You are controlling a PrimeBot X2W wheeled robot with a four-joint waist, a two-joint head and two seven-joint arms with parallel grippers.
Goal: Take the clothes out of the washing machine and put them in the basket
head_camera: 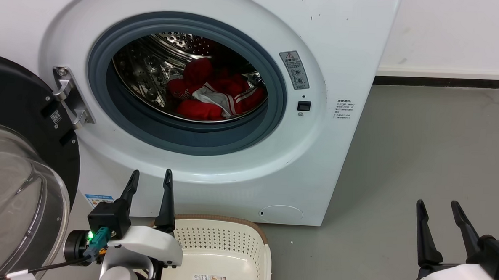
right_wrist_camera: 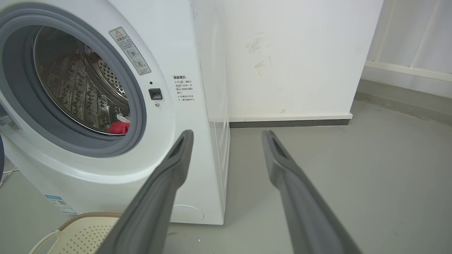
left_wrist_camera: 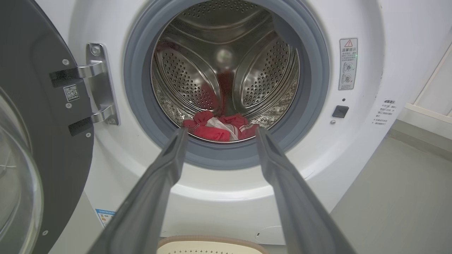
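The white washing machine [head_camera: 329, 42] stands with its door [head_camera: 19, 117] swung open to the left. Red clothes [head_camera: 211, 94] with white striped trim lie in a heap at the bottom of the steel drum; the same clothes [left_wrist_camera: 220, 127] show low in the drum in the left wrist view, and a corner of the clothes [right_wrist_camera: 118, 127] in the right wrist view. The cream basket [head_camera: 223, 248] sits on the floor right below the machine's front. My left gripper [head_camera: 151, 178] is open, outside the drum, above the basket's left edge. My right gripper [head_camera: 438, 206] is open over bare floor, right of the machine.
The open glass door [left_wrist_camera: 31, 116] and its metal hinge [head_camera: 70, 96] stand close to the left arm. Grey floor [head_camera: 422, 143] stretches to the right of the machine, ending at a white wall with a dark skirting [head_camera: 441, 82].
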